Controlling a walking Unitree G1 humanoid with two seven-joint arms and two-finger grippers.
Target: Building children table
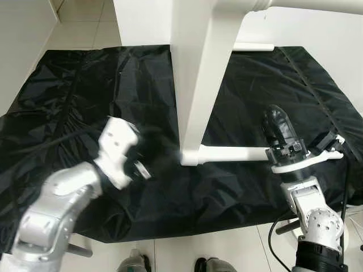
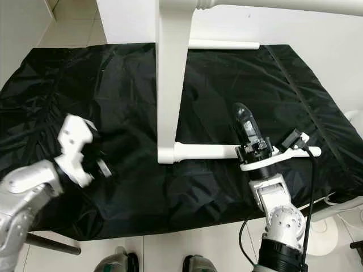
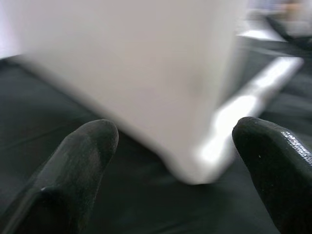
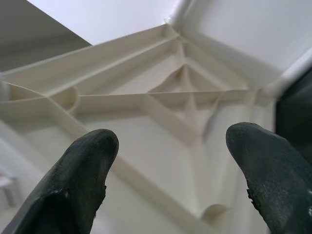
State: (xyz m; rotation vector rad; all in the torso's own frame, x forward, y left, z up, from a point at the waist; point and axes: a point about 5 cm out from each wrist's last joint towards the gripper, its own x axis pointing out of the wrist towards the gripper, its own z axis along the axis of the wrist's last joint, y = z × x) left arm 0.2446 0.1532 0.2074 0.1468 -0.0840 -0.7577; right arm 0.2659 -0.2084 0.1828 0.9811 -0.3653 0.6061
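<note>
Centrally, the white children's table (image 1: 195, 85) stands tipped on the black sheet (image 1: 85, 96), 2 white legs (image 1: 232, 153) lying at its base. Left gripper (image 3: 175, 156), jaws open, hovers left of it; right gripper (image 4: 173, 161), jaws open, faces its ribbed underside.

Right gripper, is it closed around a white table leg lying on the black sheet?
No, the right gripper is open, facing the ribbed white table underside, holding nothing.

Silver arms, black-fingered right pincer (image 1: 278, 122)
</note>
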